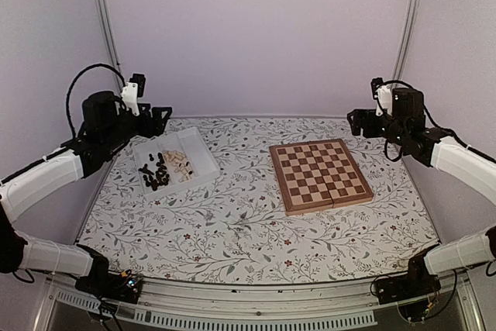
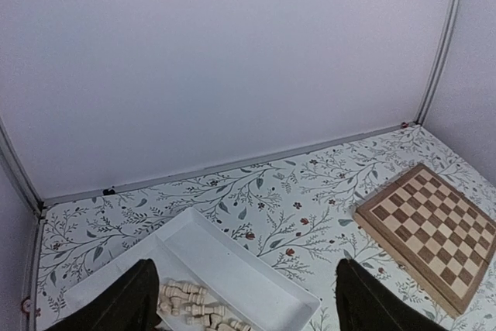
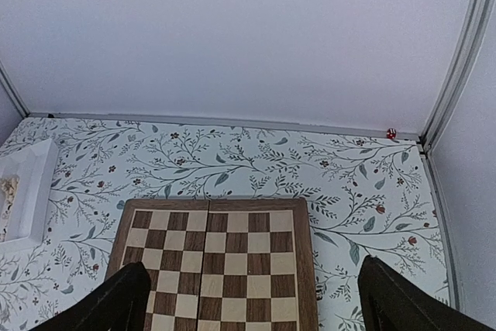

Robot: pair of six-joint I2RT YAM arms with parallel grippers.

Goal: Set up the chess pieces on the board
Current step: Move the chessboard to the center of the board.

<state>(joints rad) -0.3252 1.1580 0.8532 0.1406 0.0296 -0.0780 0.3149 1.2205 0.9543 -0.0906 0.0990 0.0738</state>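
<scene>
- Left pincer [image 1: 160, 119]: one, jaws wide apart, gripping nothing, raised near the left end of the white tray [image 1: 200, 149].
- Chess pieces: one dark heap [image 1: 155, 174] and one pale heap [image 1: 180, 163], side by side in the one tray, too jumbled to count.
- Board [image 1: 320, 175]: one, flat on the tabletop [image 1: 232, 230], well right of the tray.
- Right pincer [image 1: 356, 124]: one, jaws wide apart, gripping nothing, raised beyond the board's far-right corner.

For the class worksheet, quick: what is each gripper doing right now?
Left gripper: open, holding nothing.
Right gripper: open, holding nothing.
</scene>
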